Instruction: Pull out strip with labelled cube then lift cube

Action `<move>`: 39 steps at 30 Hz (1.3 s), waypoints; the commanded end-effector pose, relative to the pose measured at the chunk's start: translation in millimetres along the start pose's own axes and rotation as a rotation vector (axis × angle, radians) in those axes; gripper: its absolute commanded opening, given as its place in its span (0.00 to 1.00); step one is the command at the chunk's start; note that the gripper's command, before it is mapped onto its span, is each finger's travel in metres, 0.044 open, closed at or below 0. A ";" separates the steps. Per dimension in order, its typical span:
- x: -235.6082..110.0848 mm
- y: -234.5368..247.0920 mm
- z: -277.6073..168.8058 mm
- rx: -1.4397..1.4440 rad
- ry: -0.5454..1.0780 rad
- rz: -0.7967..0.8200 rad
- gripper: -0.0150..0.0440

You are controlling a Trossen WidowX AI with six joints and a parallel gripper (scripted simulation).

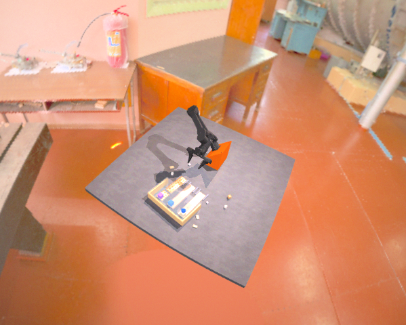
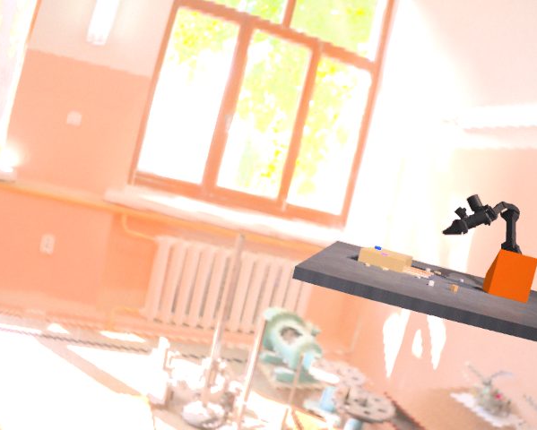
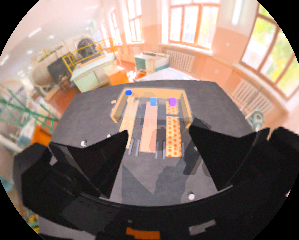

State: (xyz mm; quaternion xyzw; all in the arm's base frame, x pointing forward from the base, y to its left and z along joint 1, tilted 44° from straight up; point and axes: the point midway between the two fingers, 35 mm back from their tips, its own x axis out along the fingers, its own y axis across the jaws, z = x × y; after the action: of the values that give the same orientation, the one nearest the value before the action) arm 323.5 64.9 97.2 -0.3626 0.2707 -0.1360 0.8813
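My gripper is open and empty, raised above the table on the arm's side of the tan box. Three strips lie side by side, extending from the box. The spotted orange strip shows a gap near its far piece, which bears a purple cube. A light blue cube sits on the middle pinkish strip. A dark blue piece is at the far end of the tan strip. No label is legible; breaks in these two strips cannot be told.
Thin grey posts flank the strips' near ends. An orange block, a white block and several other small blocks lie around the box on the dark table. The arm's orange base stands behind.
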 end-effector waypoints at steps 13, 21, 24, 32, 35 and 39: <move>-5.4 13.2 1.8 0.015 -0.019 0.029 0.93; 14.9 30.1 12.0 0.020 0.084 0.060 0.71; 32.5 44.4 17.0 0.028 0.179 0.080 0.58; 77.0 78.5 13.1 0.060 0.458 0.094 0.25; 91.6 89.2 5.9 0.075 0.570 0.082 0.25; 108.2 101.3 -7.9 0.094 0.722 0.051 0.25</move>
State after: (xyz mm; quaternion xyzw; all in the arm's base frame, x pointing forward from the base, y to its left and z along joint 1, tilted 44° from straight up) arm 398.4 92.3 14.3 -0.2831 0.4880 -0.1879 0.8040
